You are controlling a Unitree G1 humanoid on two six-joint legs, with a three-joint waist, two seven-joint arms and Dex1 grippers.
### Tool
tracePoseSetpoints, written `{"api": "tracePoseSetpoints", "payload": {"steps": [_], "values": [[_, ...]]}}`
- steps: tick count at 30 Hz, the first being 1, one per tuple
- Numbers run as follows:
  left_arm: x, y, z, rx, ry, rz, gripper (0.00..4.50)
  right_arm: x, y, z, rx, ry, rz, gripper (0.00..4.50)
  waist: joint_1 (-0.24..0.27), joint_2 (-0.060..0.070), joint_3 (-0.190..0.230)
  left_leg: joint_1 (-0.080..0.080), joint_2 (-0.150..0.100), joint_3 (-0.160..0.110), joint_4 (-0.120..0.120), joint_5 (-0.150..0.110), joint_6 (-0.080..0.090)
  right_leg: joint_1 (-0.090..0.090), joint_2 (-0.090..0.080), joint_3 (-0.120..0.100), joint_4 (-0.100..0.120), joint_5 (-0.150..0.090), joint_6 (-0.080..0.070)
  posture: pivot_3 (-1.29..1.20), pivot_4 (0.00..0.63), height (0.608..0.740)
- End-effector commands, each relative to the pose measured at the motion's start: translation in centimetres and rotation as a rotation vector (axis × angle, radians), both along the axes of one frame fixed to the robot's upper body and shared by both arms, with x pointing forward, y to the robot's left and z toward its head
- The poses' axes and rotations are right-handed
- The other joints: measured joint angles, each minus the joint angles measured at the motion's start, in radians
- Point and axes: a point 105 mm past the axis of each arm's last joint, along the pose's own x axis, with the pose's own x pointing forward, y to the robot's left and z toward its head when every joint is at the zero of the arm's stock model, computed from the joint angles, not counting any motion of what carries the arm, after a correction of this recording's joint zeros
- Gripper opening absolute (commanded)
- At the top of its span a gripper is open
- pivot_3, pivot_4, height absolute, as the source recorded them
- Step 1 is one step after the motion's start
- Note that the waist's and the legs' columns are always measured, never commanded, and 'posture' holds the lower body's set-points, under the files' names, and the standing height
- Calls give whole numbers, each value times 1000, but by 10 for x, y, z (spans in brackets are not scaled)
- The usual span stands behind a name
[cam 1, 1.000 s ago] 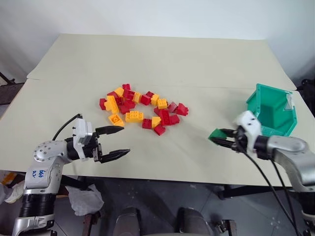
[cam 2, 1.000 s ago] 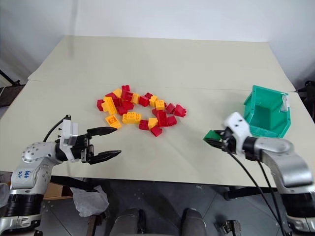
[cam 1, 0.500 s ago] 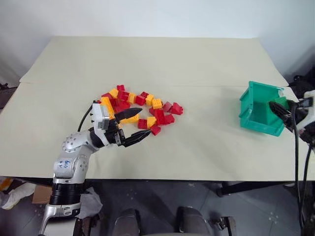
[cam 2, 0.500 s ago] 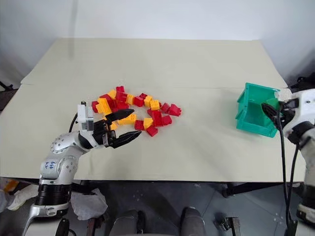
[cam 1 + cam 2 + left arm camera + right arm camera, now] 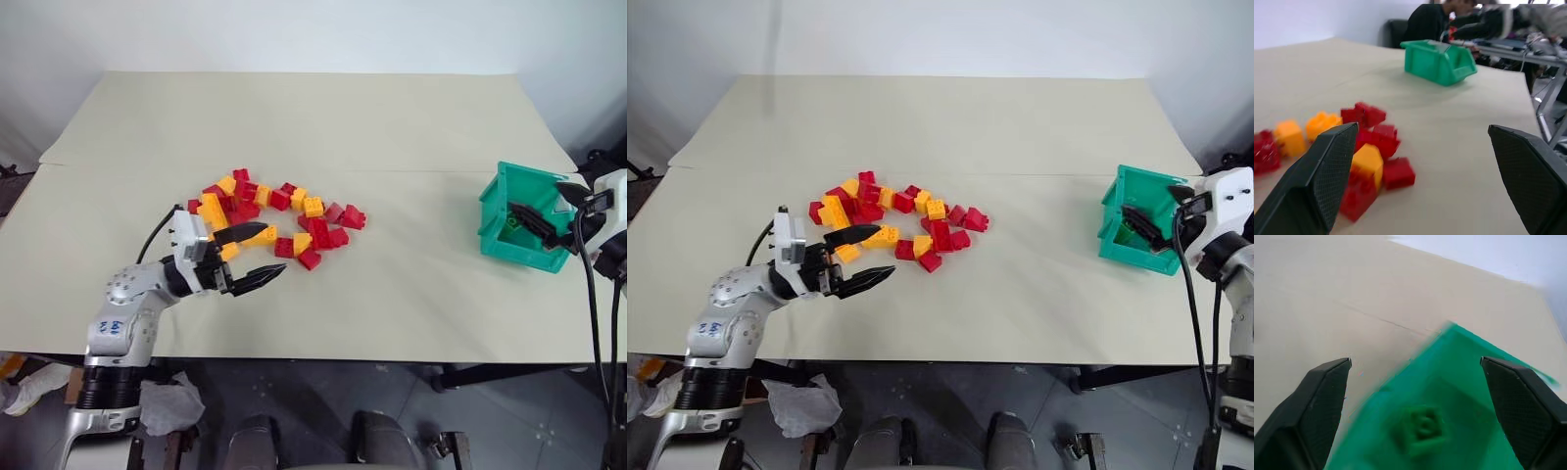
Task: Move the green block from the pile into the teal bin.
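Green block [image 5: 1422, 427] lying inside the teal bin [image 5: 502, 227], hollow underside up, directly beneath and between the parted fingers of the right gripper [image 5: 551, 217]. Released and clear of the black fingers [image 5: 1317, 401], which stand wide apart above the bin's open top with nothing between them. Bin resting near the right edge of the beige table [image 5: 392, 127], its cut-away front turned toward the table's front edge, a side wall facing the pile [image 5: 269, 217].

Red, yellow and orange bricks clustered well apart from the bin, out toward the table's middle, just ahead of the left gripper [image 5: 250, 257]. Left gripper spread open too, empty, held low over the table with one finger [image 5: 1322, 181] over the near edge of the pile and the other off to the bin's side of it; whether a fingertip touches a brick cannot be told. Seen along the left gripper's fingers: red and yellow bricks close in front, bare tabletop beyond, then the teal bin far ahead, and past the table's end a seated person [image 5: 1432, 22] in dark clothing among desks. Black cables [image 5: 588, 313] trailing down from the right wrist past the table's front edge.
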Motion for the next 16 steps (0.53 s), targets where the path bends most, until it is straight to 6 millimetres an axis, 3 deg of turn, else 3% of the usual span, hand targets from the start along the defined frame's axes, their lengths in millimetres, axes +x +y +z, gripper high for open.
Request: {"api": "tracePoseSetpoints", "payload": {"steps": [1,4,7,11,16], "values": [[-10,33,-15,120,3,64,4500,-46,53,9,-58,-87,343,4462,1,0,0,0,0,0,1,0,0,0,0,0,0,0,0,0,150,740],[-20,56,-25,179,-2,129,4500,-73,76,-17,-135,-57,516,4462,4,0,0,1,0,0,-2,0,0,0,0,0,0,0,0,0,150,740],[-29,73,-40,255,34,186,4500,-89,85,-36,-136,2,619,4462,5,0,0,0,0,0,0,-1,0,1,0,0,-1,0,0,0,150,740],[-33,82,-44,271,12,252,4500,-96,85,-63,-134,78,673,4462,4,0,0,1,0,-1,1,-1,0,2,0,0,-1,0,0,0,150,740],[-37,78,-37,226,-32,283,4500,-94,80,-72,-128,71,658,4462,3,0,0,2,0,-1,1,-1,0,2,0,0,0,0,0,0,150,740]]}}
